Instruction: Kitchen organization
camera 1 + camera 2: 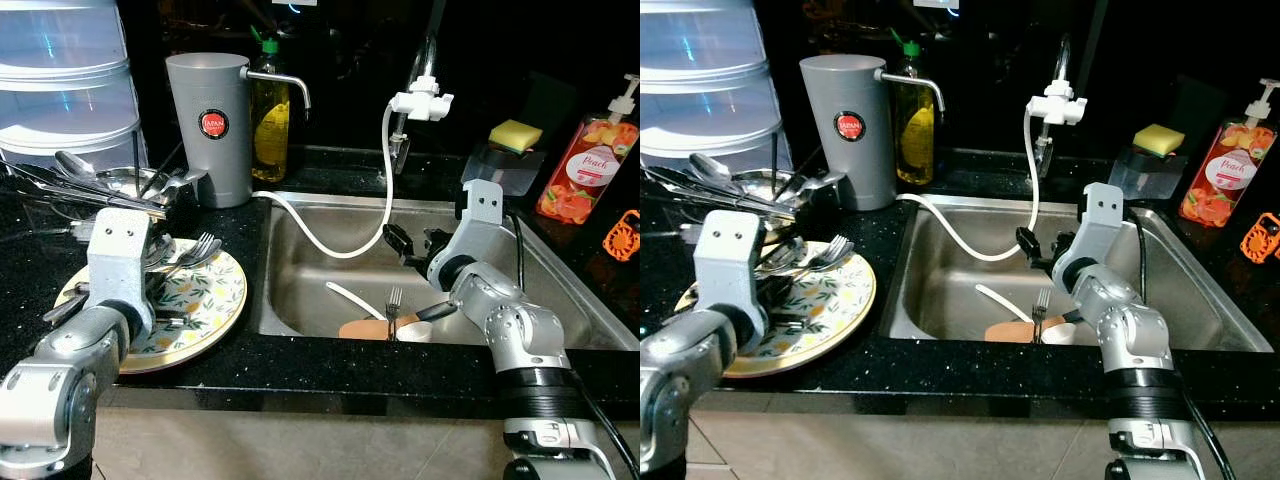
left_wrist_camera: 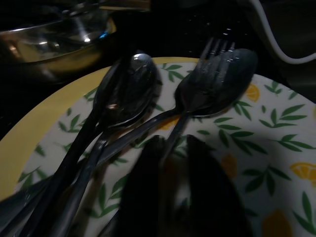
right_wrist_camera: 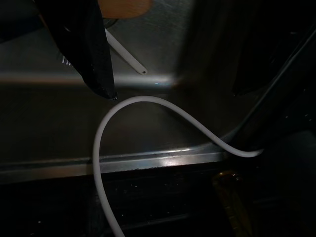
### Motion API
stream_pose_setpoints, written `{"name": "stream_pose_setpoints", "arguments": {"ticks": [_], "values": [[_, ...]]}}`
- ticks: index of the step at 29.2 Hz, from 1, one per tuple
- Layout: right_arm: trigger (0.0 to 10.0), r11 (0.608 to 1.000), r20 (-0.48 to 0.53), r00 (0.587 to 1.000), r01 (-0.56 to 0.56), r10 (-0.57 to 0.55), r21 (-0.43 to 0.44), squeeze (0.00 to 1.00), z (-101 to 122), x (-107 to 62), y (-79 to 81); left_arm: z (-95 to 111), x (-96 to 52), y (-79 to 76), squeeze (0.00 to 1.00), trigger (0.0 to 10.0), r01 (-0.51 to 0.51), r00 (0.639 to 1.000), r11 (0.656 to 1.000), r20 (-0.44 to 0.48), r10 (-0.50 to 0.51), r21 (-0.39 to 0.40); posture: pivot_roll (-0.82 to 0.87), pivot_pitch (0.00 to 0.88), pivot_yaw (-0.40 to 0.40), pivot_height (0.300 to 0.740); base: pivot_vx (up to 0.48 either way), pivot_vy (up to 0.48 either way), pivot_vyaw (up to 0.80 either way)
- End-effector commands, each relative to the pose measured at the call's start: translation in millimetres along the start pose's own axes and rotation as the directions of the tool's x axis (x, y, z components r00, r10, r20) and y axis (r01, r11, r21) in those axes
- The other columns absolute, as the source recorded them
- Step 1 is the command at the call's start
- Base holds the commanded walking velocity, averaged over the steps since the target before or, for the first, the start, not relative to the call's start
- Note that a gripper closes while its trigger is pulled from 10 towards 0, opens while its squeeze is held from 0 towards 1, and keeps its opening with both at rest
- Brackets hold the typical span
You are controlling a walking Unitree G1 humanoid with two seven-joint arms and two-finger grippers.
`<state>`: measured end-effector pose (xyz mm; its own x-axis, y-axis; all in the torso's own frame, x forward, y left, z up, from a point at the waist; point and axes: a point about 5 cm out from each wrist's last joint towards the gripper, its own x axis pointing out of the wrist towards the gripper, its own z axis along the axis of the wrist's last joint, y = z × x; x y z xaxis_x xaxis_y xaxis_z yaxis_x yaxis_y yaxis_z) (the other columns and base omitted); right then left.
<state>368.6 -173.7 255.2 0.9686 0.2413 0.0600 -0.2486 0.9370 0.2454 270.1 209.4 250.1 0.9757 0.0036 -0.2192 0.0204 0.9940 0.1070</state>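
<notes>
A yellow-rimmed plate point(image 1: 225, 290) with a leaf and lemon pattern lies on the black counter left of the sink. It carries dark spoons point(image 2: 131, 84) and a fork point(image 2: 217, 74). My left gripper point(image 2: 174, 145) hovers low over the plate, narrowly open, and the fork's handle runs into the gap between its fingers. In the steel sink point(image 1: 560, 290) lie a fork point(image 1: 392, 300) beside a white cup point(image 1: 413, 331), a brown wooden utensil point(image 1: 362, 328) and a white stick point(image 1: 350, 298). My right gripper point(image 1: 415, 245) hangs open above the sink's middle, holding nothing, close to the white hose point(image 3: 148, 101).
A grey water jug point(image 1: 210, 125), an oil bottle point(image 1: 270, 120) and the faucet point(image 1: 420, 100) stand behind the sink. A steel bowl of utensils point(image 1: 110, 185) and stacked plastic tubs point(image 1: 60, 80) sit at back left. A sponge point(image 1: 515, 133) and soap bottle point(image 1: 585, 165) are at right.
</notes>
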Motion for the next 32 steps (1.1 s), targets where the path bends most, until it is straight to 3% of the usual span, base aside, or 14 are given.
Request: {"name": "stream_pose_setpoints", "arguments": {"ticks": [1, 6, 7, 18, 19, 20, 21, 22, 32], "values": [[10.0, 1.000, -0.008, 1.000, 0.003, -0.003, -0.007, 0.00, -0.2, -1.2, -0.7, -10.3, 3.4, 2.1, 1.00, 10.0, -0.001, 0.997, 1.000, -0.073, 0.003, 0.022, 0.17, 0.108, -0.054, 0.740, 0.000, 0.000, 0.00], [10.0, 1.000, -0.007, 1.000, 0.004, -0.004, -0.009, 0.00, -0.4, -1.8, -1.8, -4.7, 2.0, 2.3, 1.00, 10.0, 0.011, 0.999, 0.999, -0.053, -0.009, 0.034, 0.17, 0.104, -0.051, 0.740, 0.000, 0.000, 0.00], [10.0, 1.000, -0.006, 1.000, 0.004, -0.004, -0.009, 0.00, -0.3, -1.8, -1.6, -6.9, 2.3, 1.8, 0.00, 10.0, 0.014, 0.998, 0.999, -0.064, -0.012, 0.035, 0.17, 0.104, -0.051, 0.740, 0.000, 0.000, 0.00], [10.0, 1.000, -0.004, 1.000, -0.002, 0.002, -0.014, 0.00, 0.8, -0.4, 0.2, -30.1, 5.6, -4.3, 0.00, 10.0, 0.058, 0.988, 0.998, -0.146, -0.059, -0.017, 0.17, 0.096, -0.053, 0.740, 0.000, 0.000, 0.00], [10.0, 1.000, -0.003, 1.000, -0.004, 0.004, -0.015, 0.00, 1.3, 0.0, 1.0, -31.0, 5.5, -5.8, 0.00, 9.3, 0.068, 0.987, 0.997, -0.148, -0.070, -0.020, 0.17, 0.095, -0.053, 0.740, 0.000, 0.000, 0.00], [10.0, 1.000, -0.003, 1.000, -0.004, 0.004, -0.015, 0.00, 1.3, 0.0, 1.0, -31.0, 5.5, -5.8, 0.00, 9.3, 0.068, 0.987, 0.997, -0.148, -0.070, -0.020, 0.17, 0.095, -0.053, 0.740, 0.000, 0.000, 0.00], [10.0, 1.000, -0.003, 1.000, -0.005, 0.005, -0.015, 0.00, 1.5, 0.1, 1.1, -31.2, 5.1, -6.7, 0.00, 1.3, 0.076, 0.986, 0.997, -0.148, -0.078, -0.023, 0.17, 0.095, -0.053, 0.740, 0.000, 0.000, 0.00], [10.0, 1.000, -0.003, 1.000, -0.005, 0.005, -0.015, 0.00, 1.6, 0.1, 1.2, -31.5, 4.7, -7.3, 0.00, 0.0, 0.080, 0.985, 0.996, -0.149, -0.083, -0.025, 0.17, 0.095, -0.053, 0.740, 0.000, 0.000, 0.00], [10.0, 1.000, 0.000, 1.000, -0.005, 0.005, -0.015, 0.00, 2.5, 0.1, 0.6, -29.1, 3.2, -7.1, 0.00, 0.0, 0.086, 0.987, 0.996, -0.135, -0.088, -0.015, 0.17, 0.097, -0.057, 0.740, 0.000, 0.000, 0.00]]}}
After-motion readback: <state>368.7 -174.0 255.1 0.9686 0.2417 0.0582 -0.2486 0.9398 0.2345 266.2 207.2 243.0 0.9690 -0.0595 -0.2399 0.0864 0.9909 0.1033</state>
